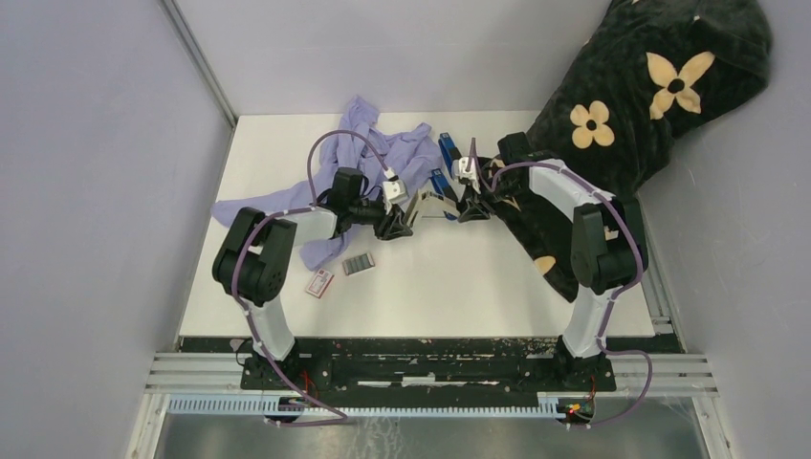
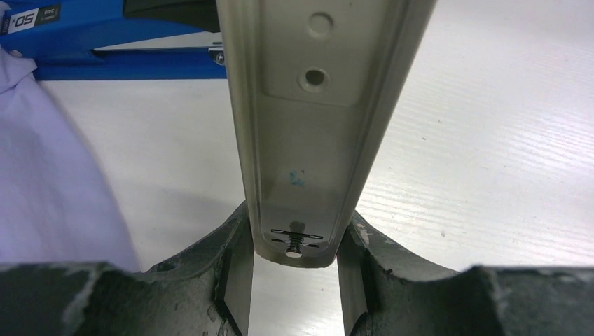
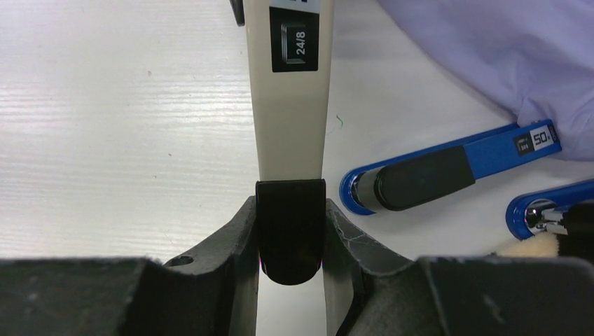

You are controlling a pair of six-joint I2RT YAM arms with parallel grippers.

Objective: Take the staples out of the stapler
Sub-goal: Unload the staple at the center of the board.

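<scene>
Beige stapler (image 1: 422, 203) is pinched between left hand (image 2: 294, 280) and right hand (image 3: 291, 280) (blue stapler (image 3: 413, 178), lilac cloth (image 3: 490, 49) close by).

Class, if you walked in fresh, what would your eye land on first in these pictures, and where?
First, the beige stapler, opened out at the centre, with the left gripper shut on one end and the right gripper on the other. Next, the black flowered cloth heaped at the far right corner and the lilac cloth at the back left. A small block of staples lies nearer, left of centre.
</scene>
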